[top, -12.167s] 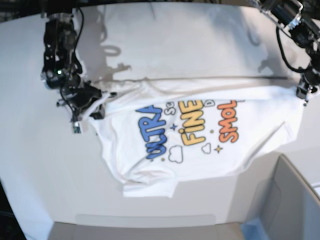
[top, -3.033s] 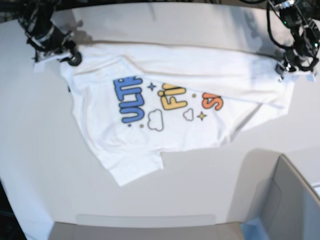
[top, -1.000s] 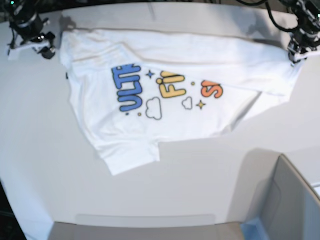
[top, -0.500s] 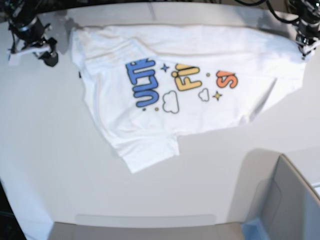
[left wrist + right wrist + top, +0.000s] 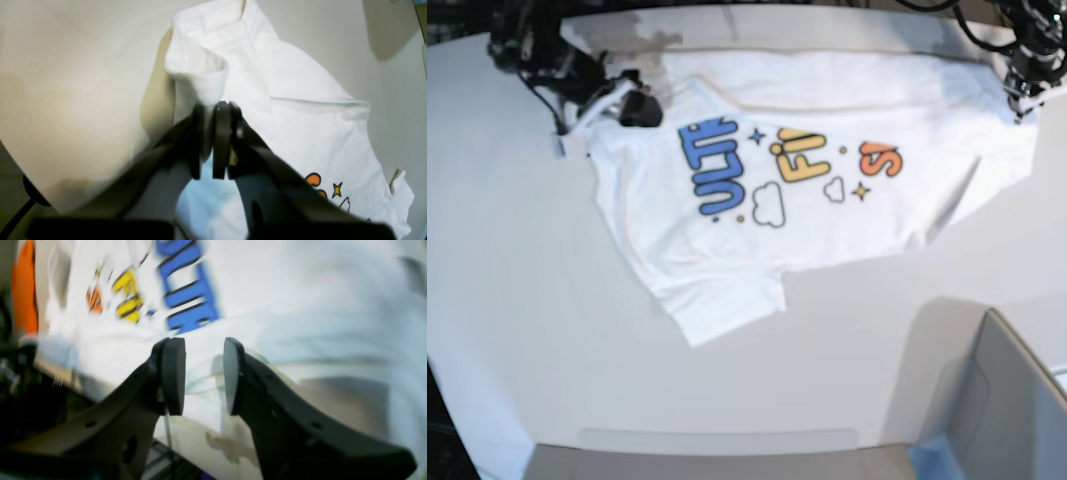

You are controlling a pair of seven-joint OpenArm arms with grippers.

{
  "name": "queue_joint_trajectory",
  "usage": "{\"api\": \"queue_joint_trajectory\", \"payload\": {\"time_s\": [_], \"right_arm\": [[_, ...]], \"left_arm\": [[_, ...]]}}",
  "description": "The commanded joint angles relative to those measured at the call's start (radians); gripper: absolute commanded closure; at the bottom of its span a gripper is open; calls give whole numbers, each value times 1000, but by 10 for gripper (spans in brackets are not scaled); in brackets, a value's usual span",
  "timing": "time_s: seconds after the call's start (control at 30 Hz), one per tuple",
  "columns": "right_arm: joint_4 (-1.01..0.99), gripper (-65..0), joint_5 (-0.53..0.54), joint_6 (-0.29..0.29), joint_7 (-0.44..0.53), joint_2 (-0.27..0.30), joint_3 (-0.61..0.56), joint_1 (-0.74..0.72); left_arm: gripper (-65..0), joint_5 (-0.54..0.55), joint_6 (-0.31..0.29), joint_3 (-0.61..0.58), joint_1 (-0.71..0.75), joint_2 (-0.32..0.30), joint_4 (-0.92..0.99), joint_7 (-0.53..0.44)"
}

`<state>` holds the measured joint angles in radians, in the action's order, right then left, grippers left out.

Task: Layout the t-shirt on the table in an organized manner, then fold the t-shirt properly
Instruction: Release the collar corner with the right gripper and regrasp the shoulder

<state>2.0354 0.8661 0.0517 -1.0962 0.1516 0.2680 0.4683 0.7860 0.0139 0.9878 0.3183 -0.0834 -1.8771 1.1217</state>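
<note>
The white t-shirt [image 5: 827, 235] lies print up on the table [image 5: 517, 300], with "ULTRA", "FINE" and "SMOL" partly covered by a fold along its far edge. A sleeve sticks out at the near left. My left gripper [image 5: 1024, 92] is at the shirt's far right corner. In the left wrist view it [image 5: 213, 111] is shut on a raised fold of the t-shirt [image 5: 317, 133]. My right gripper [image 5: 639, 106] hovers over the shirt's far left corner. In the right wrist view it [image 5: 201, 373] is open and empty just above the blurred t-shirt [image 5: 300, 306].
A grey box [image 5: 1012, 400] stands at the near right corner of the table. The table's curved far edge runs just behind the shirt. Bare tabletop lies to the left of and in front of the shirt.
The right arm has moved from beside the shirt in over its far left corner, gripper open. The left gripper still holds the far right corner. The shirt has barely shifted since half a second ago.
</note>
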Motion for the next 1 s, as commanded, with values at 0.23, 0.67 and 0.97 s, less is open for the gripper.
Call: {"api": "queue_joint_trajectory", "payload": {"time_s": [0.23, 0.67, 0.97], "right_arm": [[-193, -199, -281, 4, 17, -63, -121, -125], [-247, -199, -301, -31, 12, -60, 124, -118], [-242, -199, -302, -31, 12, -65, 147, -89]], "left_arm": [[-40, 10, -9, 0, -25, -13, -16, -2], [-43, -30, -4, 0, -28, -62, -8, -9], [-43, -228, -10, -25, -100, -134, 37, -12]]}}
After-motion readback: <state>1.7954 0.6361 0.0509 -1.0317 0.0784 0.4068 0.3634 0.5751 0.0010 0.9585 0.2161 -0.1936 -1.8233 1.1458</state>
